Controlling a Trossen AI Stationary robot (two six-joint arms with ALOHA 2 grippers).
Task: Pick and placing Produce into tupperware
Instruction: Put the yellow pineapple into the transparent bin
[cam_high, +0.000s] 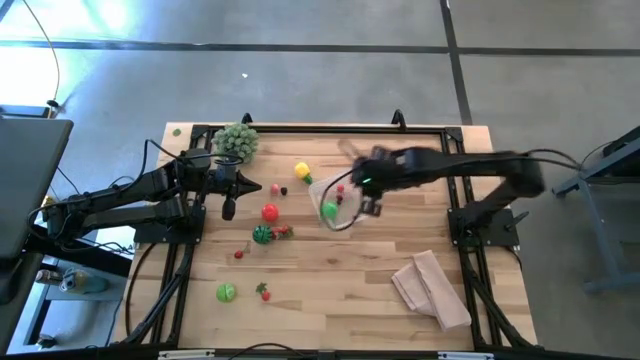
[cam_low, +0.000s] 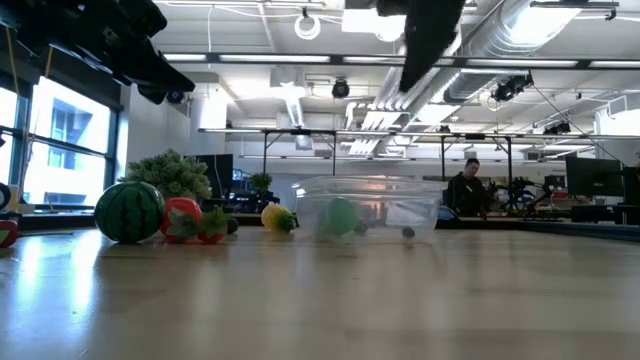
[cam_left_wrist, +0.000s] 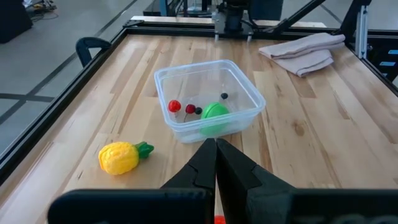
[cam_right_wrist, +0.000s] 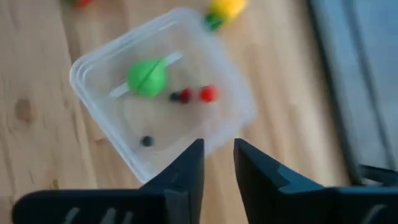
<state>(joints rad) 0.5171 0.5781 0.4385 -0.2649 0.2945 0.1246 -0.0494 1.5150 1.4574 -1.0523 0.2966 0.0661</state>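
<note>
Wooden surface (cam_high: 340, 290) has the tupperware (cam_high: 338, 203) mid-table with a green fruit (cam_high: 329, 210) and berries inside. Right hand (cam_right_wrist: 217, 163) hovers over it, fingers slightly apart, empty; left hand (cam_left_wrist: 216, 163) is pinched together nearby.

A pale-green spiky ball plant (cam_high: 235, 140) stands at the wooden table's (cam_high: 340, 300) far left corner. A tan folded cloth (cam_high: 430, 288) lies near the right front edge.
</note>
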